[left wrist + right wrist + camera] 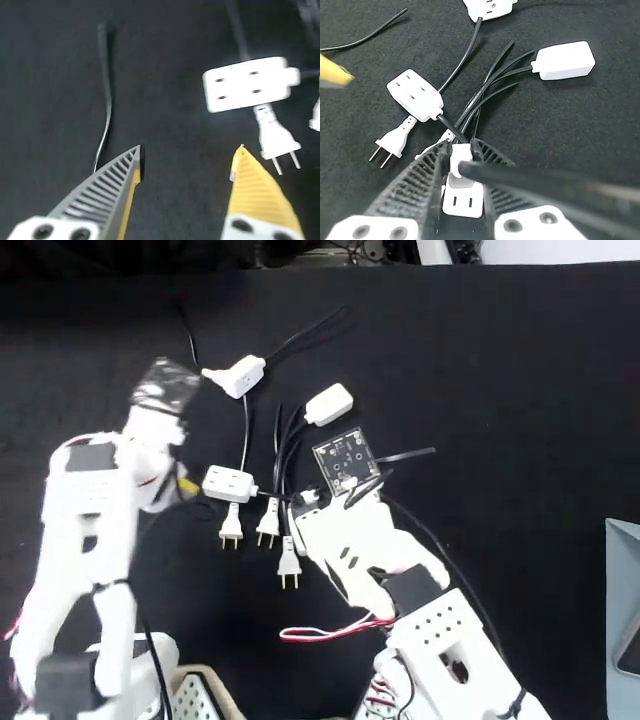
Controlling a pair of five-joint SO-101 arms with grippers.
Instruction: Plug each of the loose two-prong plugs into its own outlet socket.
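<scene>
White plastic outlet socket (463, 202) being pinched by right gripper (460, 150).
Left gripper (189, 150) being held spread; white two-prong plug (274, 140) is best being gripped across its body, prongs level.

Pretty even light, the white outlet socket (462, 200) nearly blows out against the matte black table (520, 390), shadows stay faint.

We find left plug (231, 525), middle plug (268, 523) and right plug (289, 565) side by side. Front outlet block (228, 481) lies just behind left plug. Rear-left outlet block (240, 374) and rear-right outlet block (329, 404) lie farther back. Held outlet block (462, 202) sits inside right gripper (460, 147).
</scene>
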